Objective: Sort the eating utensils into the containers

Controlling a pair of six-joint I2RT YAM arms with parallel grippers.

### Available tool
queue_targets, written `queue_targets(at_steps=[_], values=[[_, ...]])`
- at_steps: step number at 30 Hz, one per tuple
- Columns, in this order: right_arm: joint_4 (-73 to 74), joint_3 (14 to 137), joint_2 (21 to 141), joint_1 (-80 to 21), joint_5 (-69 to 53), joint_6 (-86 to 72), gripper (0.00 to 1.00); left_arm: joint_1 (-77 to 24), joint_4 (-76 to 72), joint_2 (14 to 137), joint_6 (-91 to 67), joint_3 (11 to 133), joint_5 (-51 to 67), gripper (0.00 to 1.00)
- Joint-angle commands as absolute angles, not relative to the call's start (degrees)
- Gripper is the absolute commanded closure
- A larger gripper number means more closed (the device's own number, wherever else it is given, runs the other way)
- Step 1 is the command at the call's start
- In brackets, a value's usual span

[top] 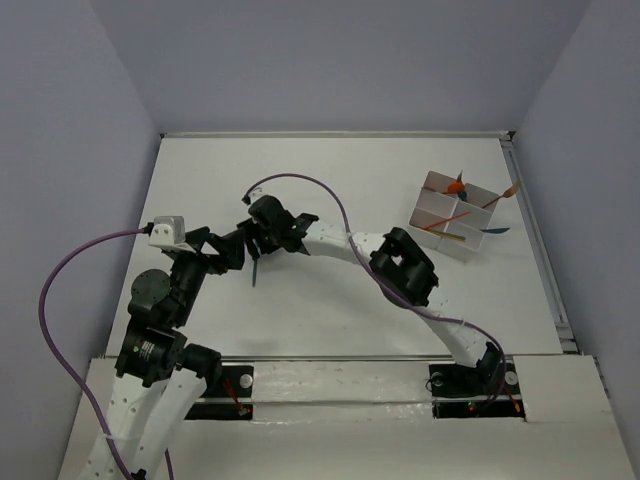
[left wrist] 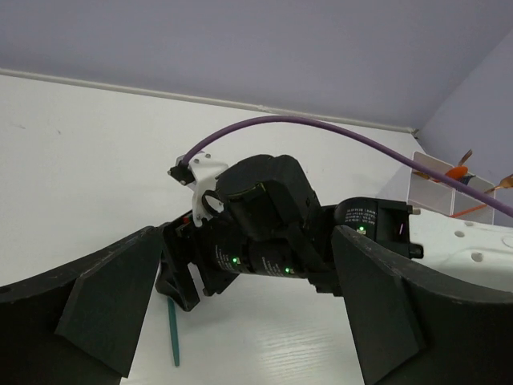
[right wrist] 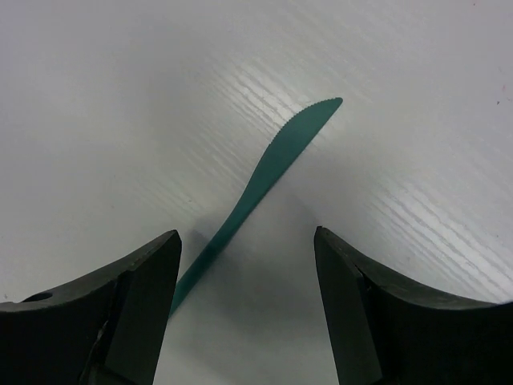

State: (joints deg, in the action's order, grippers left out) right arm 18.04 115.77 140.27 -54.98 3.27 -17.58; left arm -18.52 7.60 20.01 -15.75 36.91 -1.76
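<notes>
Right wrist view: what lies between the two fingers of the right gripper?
A teal serrated knife lies on the white table, slanting between the fingers of the open right gripper, as the right wrist view shows.

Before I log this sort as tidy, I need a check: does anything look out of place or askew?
One teal knife lies loose on the table, far from the white box, under the open right tool. The box sits skewed to the table edges, with orange utensils poking over its rim.

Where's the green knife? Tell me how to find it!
On the white table, look left of its middle. Between the right arm's fingers lies a thin teal knife, the only utensil seen outside the white box.
</notes>
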Motion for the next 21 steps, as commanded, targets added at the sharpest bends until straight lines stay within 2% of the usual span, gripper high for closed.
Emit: queue_targets(at_steps=[1, 4, 9, 15, 18, 21], values=[[31.01, 114.86, 142.9, -58.45, 7.99, -16.61, 0.28, -18.63, 4.83, 19.86, -15.73, 39.29, -1.5, 0.01], [32.78, 117.86, 144.31, -59.5, 8.88, -16.17, 0.32, -18.63, 4.83, 19.86, -15.82, 39.29, -1.58, 0.01], [36.03, 118.75, 145.63, -60.03, 12.64, -16.17, 0.5, -18.63, 4.92, 19.6, -15.73, 39.29, -1.85, 0.01], [35.33, 109.36, 141.78, -59.42, 18.98, -16.79, 0.71, -18.63, 4.92, 19.42, -15.73, 39.2, -1.58, 0.01], [34.81, 105.05, 138.27, -58.8, 19.69, -16.79, 0.78, -18.63, 4.92, 19.51, -15.73, 39.2, -1.67, 0.01], [33.67, 97.58, 134.66, -58.1, 19.86, -16.7, 0.81, -18.63, 4.92, 19.42, -15.73, 39.2, -1.76, 0.01]])
